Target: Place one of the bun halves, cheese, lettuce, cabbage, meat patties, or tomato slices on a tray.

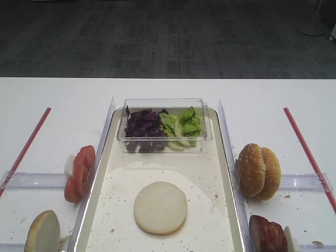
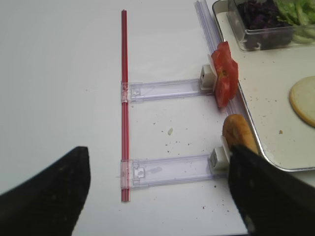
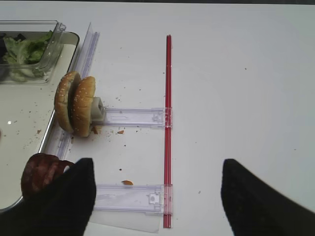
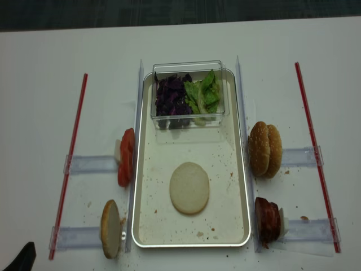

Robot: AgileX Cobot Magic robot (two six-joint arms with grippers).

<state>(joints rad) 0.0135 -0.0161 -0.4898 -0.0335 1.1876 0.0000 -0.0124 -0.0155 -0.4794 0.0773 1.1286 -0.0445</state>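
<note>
One bun half (image 1: 160, 207) lies flat, cut face up, on the silvery tray (image 1: 202, 168). Another bun half (image 1: 43, 231) stands on edge left of the tray. Tomato slices (image 1: 80, 173) stand on edge above it. Meat patties (image 1: 268, 234) sit right of the tray. Purple cabbage (image 1: 143, 126) and green lettuce (image 1: 184, 125) fill a clear tub at the tray's far end. No cheese shows. My left gripper (image 2: 158, 167) and right gripper (image 3: 157, 172) are both open, holding nothing, over the bare table.
Sesame buns (image 1: 258, 171) stand on edge right of the tray. Clear plastic rails (image 2: 167, 169) and red strips (image 2: 124, 98) lie on the white table on both sides. Crumbs dot the tray and table.
</note>
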